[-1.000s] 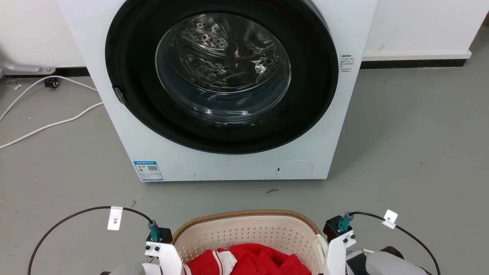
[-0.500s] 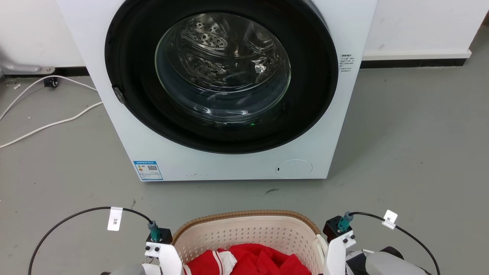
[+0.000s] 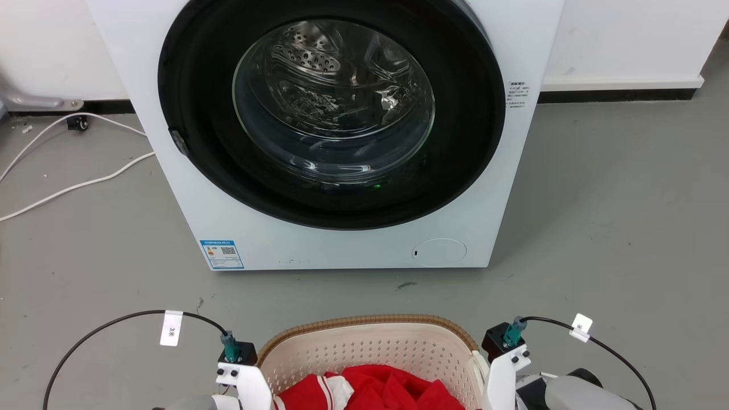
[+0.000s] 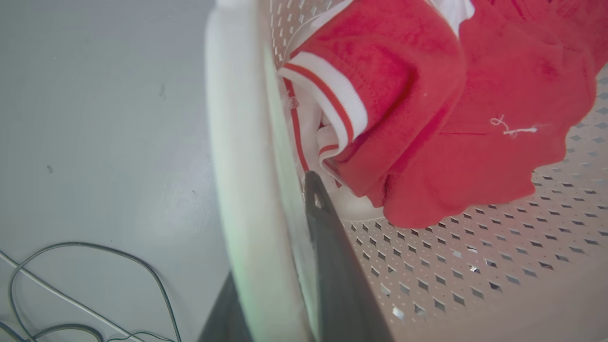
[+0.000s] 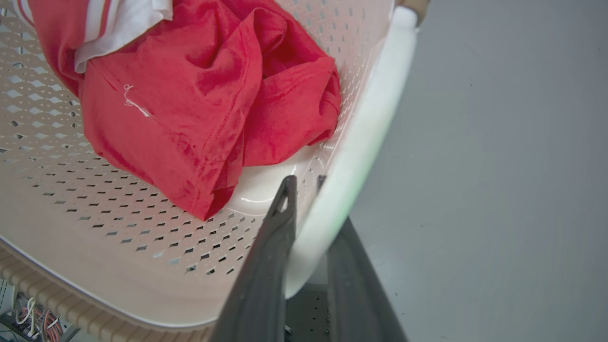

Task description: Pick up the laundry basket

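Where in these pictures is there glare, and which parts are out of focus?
Head view: sharp, with bright reflections on the washing machine door. Left wrist view: the white handle of the laundry basket is blurred and green-edged; the red garment is clearer. Right wrist view: the other handle blurs likewise.

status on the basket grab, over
Left gripper shut on basket, right gripper likewise. Red clothes inside. Washer ahead, apart from basket.
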